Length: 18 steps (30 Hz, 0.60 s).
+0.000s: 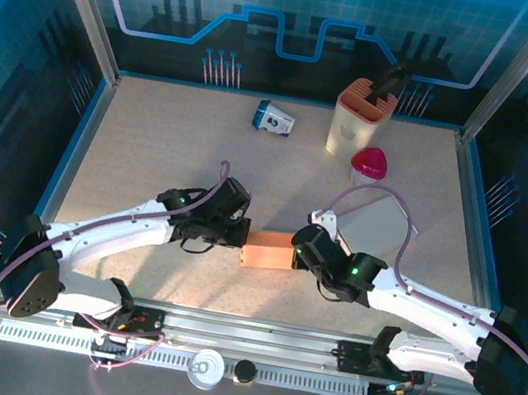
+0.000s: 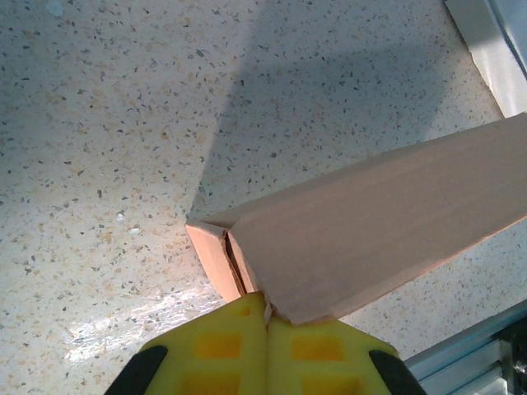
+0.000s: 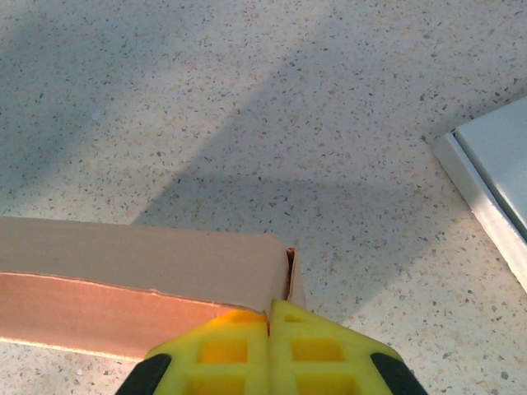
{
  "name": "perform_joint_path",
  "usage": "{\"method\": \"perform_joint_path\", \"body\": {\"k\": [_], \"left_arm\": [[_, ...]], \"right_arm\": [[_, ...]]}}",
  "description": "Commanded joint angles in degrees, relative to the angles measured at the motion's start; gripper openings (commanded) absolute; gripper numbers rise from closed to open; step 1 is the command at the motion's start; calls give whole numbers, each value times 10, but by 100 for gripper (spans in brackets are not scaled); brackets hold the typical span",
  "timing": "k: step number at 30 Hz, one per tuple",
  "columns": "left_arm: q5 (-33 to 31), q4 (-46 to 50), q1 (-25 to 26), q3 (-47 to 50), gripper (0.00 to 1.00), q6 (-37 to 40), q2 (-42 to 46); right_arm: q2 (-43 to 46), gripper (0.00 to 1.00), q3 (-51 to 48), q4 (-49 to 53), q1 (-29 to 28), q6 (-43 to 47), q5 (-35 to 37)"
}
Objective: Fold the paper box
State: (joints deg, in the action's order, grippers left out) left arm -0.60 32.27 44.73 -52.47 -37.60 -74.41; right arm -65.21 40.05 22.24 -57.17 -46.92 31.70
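The paper box (image 1: 268, 251) is a long orange-brown carton held up above the speckled table between my two arms. My left gripper (image 1: 243, 235) is at its left end. In the left wrist view the yellow fingers (image 2: 214, 346) are shut, with a thin edge of the box (image 2: 370, 230) pinched between their tips (image 2: 268, 309); the end flaps beside them stand slightly apart. My right gripper (image 1: 297, 254) is at the right end. Its yellow fingers (image 3: 329, 350) are shut at the box's (image 3: 140, 263) end corner (image 3: 269, 311), where a narrow dark slit shows.
At the back stand a cream holder (image 1: 361, 121) with orange contents, a pink-red lid (image 1: 369, 162) and a small blue-white pack (image 1: 273, 118). A flat grey sheet (image 1: 382, 217) lies right of the box, its edge (image 3: 494, 181) close to my right gripper. The metal rail (image 1: 251, 337) runs along the near edge.
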Motion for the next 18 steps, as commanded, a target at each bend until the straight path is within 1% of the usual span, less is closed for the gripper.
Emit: {"method": "perform_joint_path", "body": {"k": [1, 4, 5, 6, 8, 10, 11, 14, 16, 18], "left_arm": [[30, -20, 6, 20, 2, -6, 3], [14, -15, 9, 23, 1, -6, 18], [10, -13, 10, 23, 1, -7, 22], [5, -11, 13, 24, 0, -7, 25], [-5, -9, 20, 24, 0, -8, 29], [-19, -6, 31, 23, 0, -10, 29], [-27, -5, 36, 22, 0, -11, 29], [-51, -2, 52, 25, 0, -20, 30], [-72, -4, 63, 31, 0, -29, 35], [-84, -7, 71, 37, 0, -36, 39]], "right_arm": [[5, 0, -10, -22, -3, 0, -36], [22, 0, -9, -10, -7, -7, -32], [27, 1, -8, -3, -8, -14, -33], [35, 4, -7, 5, -9, -23, -34], [52, 14, -6, 22, -8, -44, -38], [79, 27, -11, 36, -8, -81, -47], [95, 32, -16, 37, -7, -99, -55], [153, 47, -40, 40, 0, -185, -78], [195, 57, -61, 40, 4, -261, -82], [234, 62, -90, 6, 11, -311, -93]]}}
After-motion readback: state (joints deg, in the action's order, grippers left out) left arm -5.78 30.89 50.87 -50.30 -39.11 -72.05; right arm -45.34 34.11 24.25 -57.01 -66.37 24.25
